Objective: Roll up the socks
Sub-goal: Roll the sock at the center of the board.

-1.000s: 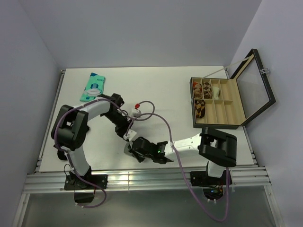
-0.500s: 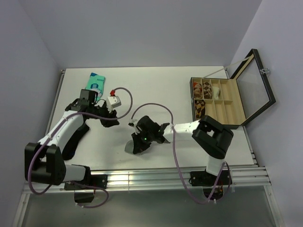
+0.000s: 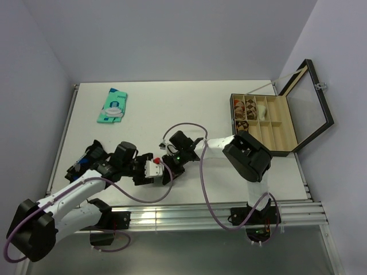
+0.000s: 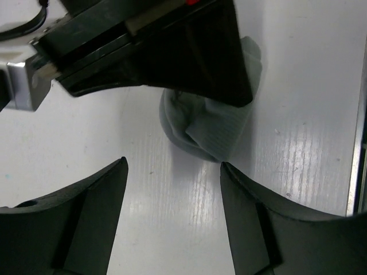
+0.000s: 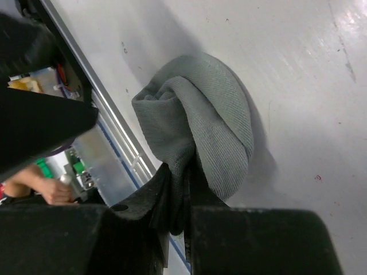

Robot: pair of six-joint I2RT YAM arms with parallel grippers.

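The grey sock (image 5: 200,132), bunched into a ball, is seen well left of the open box (image 3: 274,139). One fold is pinched by the closed right gripper (image 5: 180,209); the left gripper (image 4: 172,195) is spread wide, empty, farther from the box.

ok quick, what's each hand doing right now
Left hand: open, holding nothing.
Right hand: closed, pinching the small bunched grey fabric sock.

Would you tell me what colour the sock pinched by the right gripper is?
Plain grey; the sock shows best in the right wrist view.
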